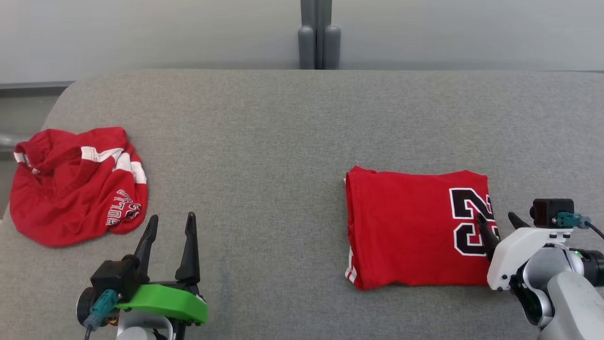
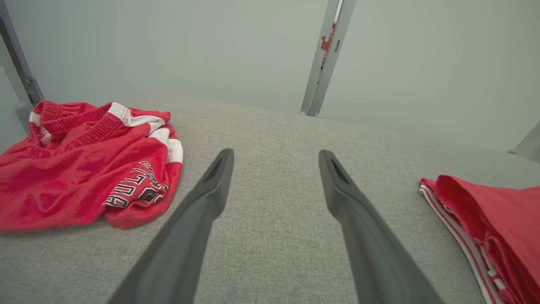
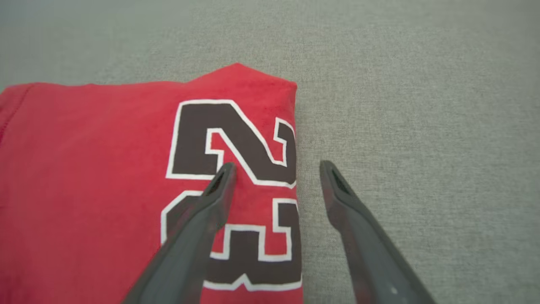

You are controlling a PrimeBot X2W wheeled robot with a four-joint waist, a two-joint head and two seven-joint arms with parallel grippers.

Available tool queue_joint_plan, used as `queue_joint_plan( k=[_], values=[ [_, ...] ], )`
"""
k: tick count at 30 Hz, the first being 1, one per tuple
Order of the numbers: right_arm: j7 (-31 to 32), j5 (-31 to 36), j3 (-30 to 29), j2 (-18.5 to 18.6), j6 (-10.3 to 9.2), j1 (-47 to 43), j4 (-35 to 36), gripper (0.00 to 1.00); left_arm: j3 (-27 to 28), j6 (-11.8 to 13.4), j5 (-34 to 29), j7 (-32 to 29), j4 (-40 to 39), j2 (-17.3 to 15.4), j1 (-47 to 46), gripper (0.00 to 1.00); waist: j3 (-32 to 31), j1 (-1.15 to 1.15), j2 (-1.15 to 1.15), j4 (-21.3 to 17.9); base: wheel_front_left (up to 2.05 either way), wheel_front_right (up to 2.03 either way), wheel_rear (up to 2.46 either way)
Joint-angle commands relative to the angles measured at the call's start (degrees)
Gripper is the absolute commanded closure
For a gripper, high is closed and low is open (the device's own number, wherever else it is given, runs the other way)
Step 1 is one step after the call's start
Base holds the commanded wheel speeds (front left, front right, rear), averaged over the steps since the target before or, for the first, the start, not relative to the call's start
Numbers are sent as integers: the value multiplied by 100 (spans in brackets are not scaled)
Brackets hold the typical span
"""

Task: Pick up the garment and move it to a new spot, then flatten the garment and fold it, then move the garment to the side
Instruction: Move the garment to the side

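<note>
A red garment [image 1: 406, 226] with a black and white number lies folded into a neat rectangle on the right of the grey surface; it shows too in the right wrist view [image 3: 84, 177] and at the edge of the left wrist view [image 2: 498, 219]. My right gripper [image 1: 495, 217] [image 3: 277, 166] is open and straddles its right edge, one finger over the number and the other over the bare surface beside it, holding nothing. A second red garment [image 1: 66, 193] [image 2: 71, 177] with white stripes lies crumpled at the far left. Just right of that heap, my left gripper [image 1: 172, 219] [image 2: 276, 155] stands open and empty.
Everything rests on a grey fabric-covered table [image 1: 283, 132] with a rounded far-left corner. A grey post [image 1: 318, 42] [image 2: 325, 63] rises behind its far edge against a pale wall. Bare surface stretches between the two garments.
</note>
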State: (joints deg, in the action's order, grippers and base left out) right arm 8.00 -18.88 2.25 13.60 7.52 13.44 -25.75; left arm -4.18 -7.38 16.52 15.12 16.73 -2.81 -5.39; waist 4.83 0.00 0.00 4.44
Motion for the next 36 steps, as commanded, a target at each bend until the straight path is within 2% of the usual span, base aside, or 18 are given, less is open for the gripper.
queue_joint_plan(
  k=[1,5,11,14,15,16,18,22,28,32,36],
  values=[
    [144,-56,24,56,-7,71,-88,0,-11,-18,1,-1,-23,-17,-113,0,250,0,0,259,0,0,0],
    [479,58,-23,152,-8,122,-294,0,-14,-18,22,0,-41,-16,-174,0,395,0,0,416,0,0,0],
    [843,141,-267,-65,-7,103,-553,0,-26,-18,41,0,-64,-16,-199,0,481,0,0,495,0,0,0],
    [1288,35,-139,-190,-1,-7,-687,0,-47,-18,49,-1,-83,-16,-212,0,513,0,0,499,0,0,0],
    [1434,-12,-50,-205,11,-48,-692,10,-47,-18,52,-1,-90,-16,-217,0,527,0,0,495,0,0,0],
    [1565,-54,106,-190,27,-91,-655,43,-50,-18,52,0,-99,-16,-232,0,549,0,0,485,0,0,0],
    [1649,13,349,-9,28,-106,-512,100,-55,-18,57,0,-133,-16,-249,0,602,0,0,446,0,0,0],
    [1641,171,786,553,1,54,-180,100,-50,-18,41,0,-237,-16,-326,0,753,0,0,315,0,0,0],
    [1352,692,1589,1434,-17,826,347,100,-34,-18,-27,0,-525,-17,-563,0,1171,0,0,-83,0,0,0],
    [1249,841,1931,1786,-11,1338,521,100,-46,-18,-91,0,-862,-14,-756,0,1492,0,0,-448,0,0,0],
    [1067,976,1952,2019,-11,1768,458,100,-77,-18,-141,0,-1147,-21,-946,0,1762,0,0,-839,0,0,0]
  ],
)
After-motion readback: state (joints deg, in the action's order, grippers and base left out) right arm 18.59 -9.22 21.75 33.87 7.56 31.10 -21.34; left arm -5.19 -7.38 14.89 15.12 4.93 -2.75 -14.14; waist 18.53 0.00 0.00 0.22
